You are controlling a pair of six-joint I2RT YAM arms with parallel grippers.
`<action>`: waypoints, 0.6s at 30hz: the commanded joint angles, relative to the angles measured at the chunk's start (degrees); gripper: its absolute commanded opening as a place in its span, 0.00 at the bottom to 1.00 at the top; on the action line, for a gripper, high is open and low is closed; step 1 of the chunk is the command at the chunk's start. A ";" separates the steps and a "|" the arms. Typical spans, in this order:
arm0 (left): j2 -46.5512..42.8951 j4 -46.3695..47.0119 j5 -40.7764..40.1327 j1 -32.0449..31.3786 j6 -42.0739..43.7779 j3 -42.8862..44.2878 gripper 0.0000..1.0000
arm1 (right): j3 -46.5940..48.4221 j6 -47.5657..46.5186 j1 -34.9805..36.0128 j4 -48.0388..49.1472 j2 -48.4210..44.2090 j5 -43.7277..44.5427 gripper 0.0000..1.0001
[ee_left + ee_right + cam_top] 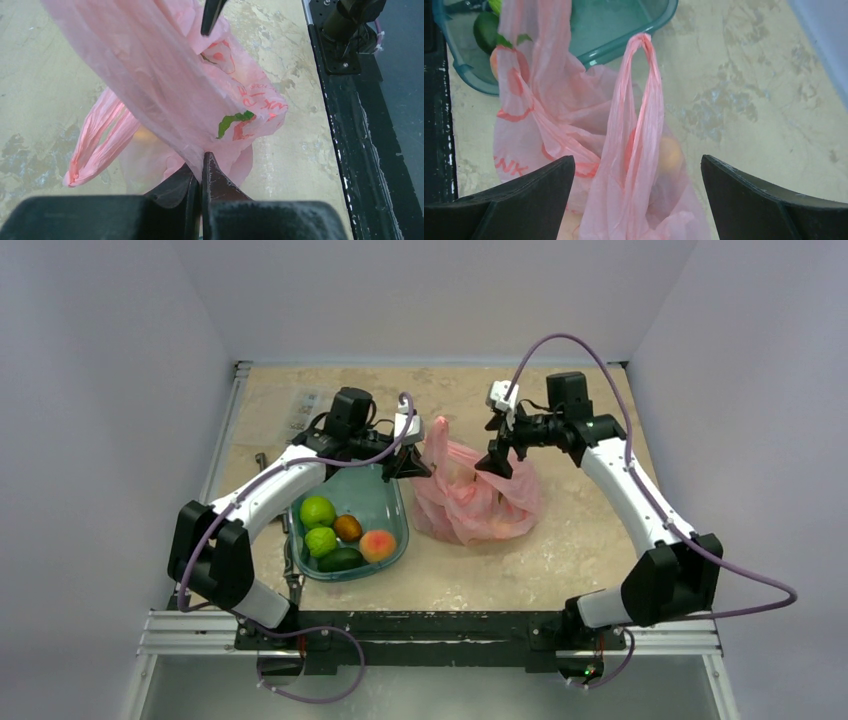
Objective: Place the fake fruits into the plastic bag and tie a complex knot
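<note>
The pink plastic bag (478, 498) lies crumpled on the table right of the teal tub (365, 493). My left gripper (408, 462) is shut on a stretched sheet of the bag's rim (190, 95) and holds it up. A free loop handle (95, 145) hangs to the left in the left wrist view. My right gripper (495, 462) is open above the bag, its fingers (534, 195) on either side of an upright loop handle (642, 100), not touching it. An orange fruit (671, 155) shows through the bag. No knot is in view.
The tub holds two green fruits (317, 511), a brown one (348, 528), a peach (377, 544) and a dark green one (342, 560). The tub's rim (634, 42) lies just left of the bag. The black base rail (350, 125) runs along the near table edge.
</note>
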 commanded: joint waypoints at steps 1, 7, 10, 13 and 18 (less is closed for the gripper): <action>-1.99 -1.40 0.71 -0.17 4.71 2.94 0.00 | 8.27 -8.35 -1.35 -13.64 2.63 -7.77 0.99; -1.29 -1.94 0.88 -0.21 5.86 3.53 0.00 | 21.05 -25.52 -1.36 -37.12 16.43 -9.40 0.99; -0.87 -2.01 0.97 -0.33 5.88 3.90 0.00 | 22.35 -22.73 -1.40 -34.97 18.73 -9.54 0.99; -0.78 -2.34 0.97 -0.37 6.50 3.99 0.00 | 21.48 -19.41 -1.37 -29.52 19.56 -9.45 0.99; -0.62 -3.79 0.89 -0.53 8.59 4.34 0.00 | 23.33 -18.82 -1.36 -30.78 21.75 -10.38 0.99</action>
